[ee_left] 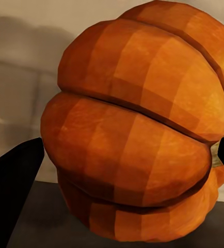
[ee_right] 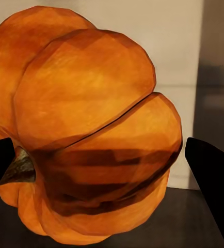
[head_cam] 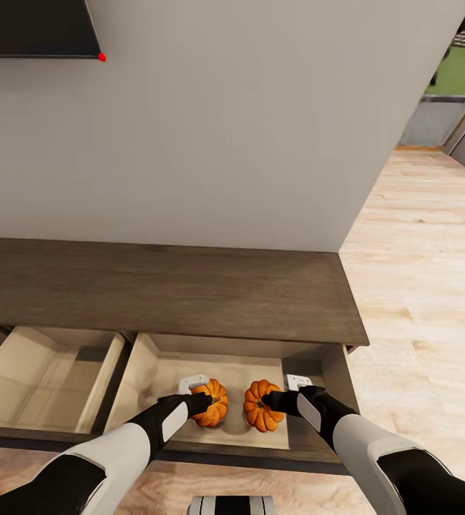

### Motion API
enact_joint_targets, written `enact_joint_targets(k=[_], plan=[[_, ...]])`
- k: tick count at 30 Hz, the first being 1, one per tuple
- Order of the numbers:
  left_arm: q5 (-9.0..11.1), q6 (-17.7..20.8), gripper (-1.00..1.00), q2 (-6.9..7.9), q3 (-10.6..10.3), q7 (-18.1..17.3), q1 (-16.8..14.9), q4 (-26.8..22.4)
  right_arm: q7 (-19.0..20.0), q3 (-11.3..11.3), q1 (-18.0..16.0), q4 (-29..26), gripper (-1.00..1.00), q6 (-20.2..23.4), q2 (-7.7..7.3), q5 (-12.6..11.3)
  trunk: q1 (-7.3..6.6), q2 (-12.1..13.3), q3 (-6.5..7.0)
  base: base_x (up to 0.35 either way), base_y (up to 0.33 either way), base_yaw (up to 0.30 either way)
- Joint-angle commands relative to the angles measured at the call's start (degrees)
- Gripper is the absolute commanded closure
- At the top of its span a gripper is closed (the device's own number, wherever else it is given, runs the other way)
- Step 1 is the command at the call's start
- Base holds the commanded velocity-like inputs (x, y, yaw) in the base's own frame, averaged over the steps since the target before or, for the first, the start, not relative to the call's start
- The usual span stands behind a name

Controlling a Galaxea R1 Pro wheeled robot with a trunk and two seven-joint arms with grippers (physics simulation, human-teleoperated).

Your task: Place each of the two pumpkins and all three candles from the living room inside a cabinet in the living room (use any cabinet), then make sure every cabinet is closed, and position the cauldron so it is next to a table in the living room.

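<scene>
Left pincer (head_cam: 205, 403): left pumpkin (head_cam: 213, 402) pinched inside cabinet (head_cam: 161, 290) drawer.
Right pincer (head_cam: 269, 400): right pumpkin (head_cam: 261, 406) pinched.
Pumpkins apart, not touching.

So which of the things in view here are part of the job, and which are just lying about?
Part of the job:
- left pumpkin, between the left gripper fingers
- right pumpkin, between the right gripper fingers
- cabinet, two compartments open

Just lying about:
- dark wall panel
</scene>
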Motion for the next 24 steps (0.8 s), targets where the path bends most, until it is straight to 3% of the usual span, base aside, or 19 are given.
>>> enact_joint_targets(k=[1,21,22,24], plan=[[0.57,0.31,1.00,0.01,-0.49,0.39,-0.01,-0.14,0.01,0.47,-0.01,-0.06,-1.00,0.25,-0.03,-0.46,-0.01,-0.01,-0.03,0.000,0.000,0.000],[0.49,0.01,1.00,0.01,-0.49,0.43,0.00,-0.14,0.01,0.47,-0.01,-0.08,-1.00,0.28,-0.03,-0.47,-0.01,-0.01,-0.03,0.000,0.000,0.000],[0.49,0.01,-1.00,0.01,-0.49,0.43,0.00,-0.14,0.01,0.46,-0.01,-0.10,-1.00,0.28,-0.03,-0.47,-0.01,-0.01,-0.03,0.000,0.000,0.000],[0.49,0.02,-1.00,0.01,-0.49,0.43,0.00,-0.14,0.01,0.47,-0.01,-0.06,-1.00,0.31,-0.03,-0.47,-0.01,-0.01,-0.03,0.000,0.000,0.000]])
